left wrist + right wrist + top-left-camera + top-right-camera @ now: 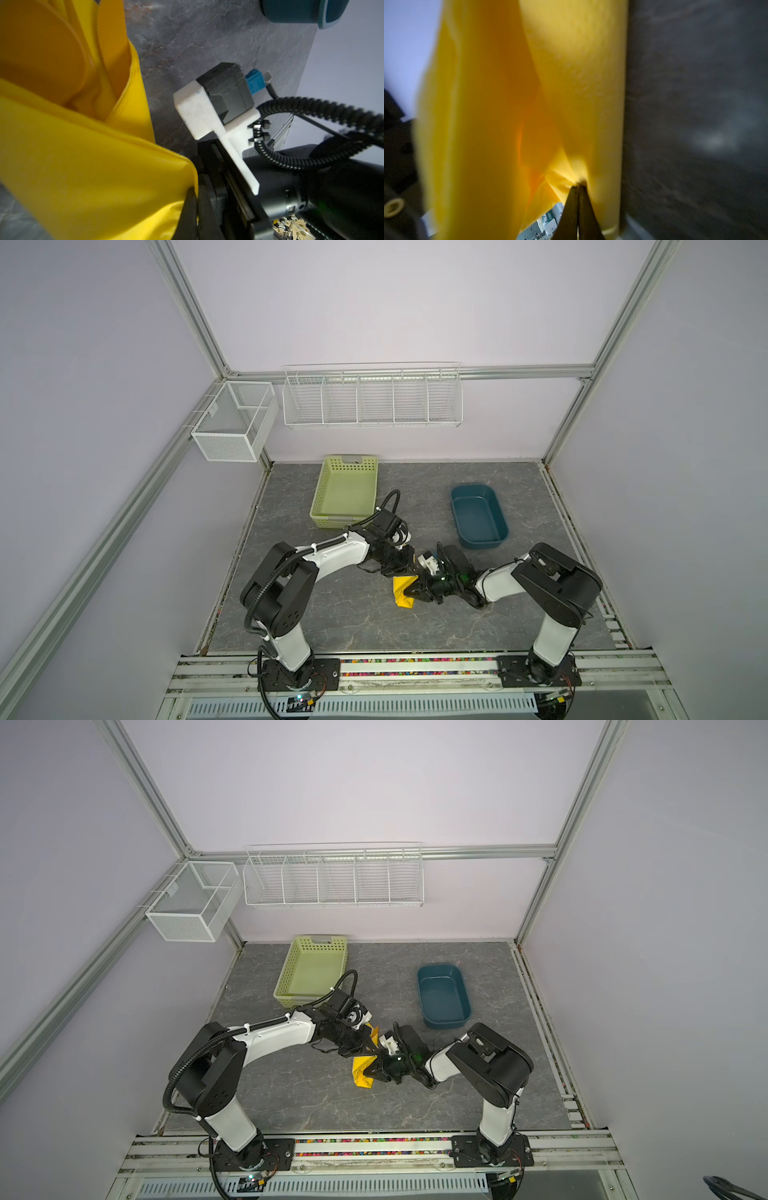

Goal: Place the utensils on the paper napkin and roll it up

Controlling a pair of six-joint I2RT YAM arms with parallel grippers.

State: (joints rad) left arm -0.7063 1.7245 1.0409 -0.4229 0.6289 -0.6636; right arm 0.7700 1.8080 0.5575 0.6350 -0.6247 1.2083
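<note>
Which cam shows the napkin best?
Left wrist: the paper napkin fills half the frame, folds sharp. Right wrist: close but blurred, right claw pinching it. Both top views: small, partly covered.

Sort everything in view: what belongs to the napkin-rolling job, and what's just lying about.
Job in hand:
- napkin, bunched up
- left end effector and right end effector, both shut on it
- utensils: none visible

Lying about:
- green basket
- blue tub
- wire rack
- mesh box
</note>
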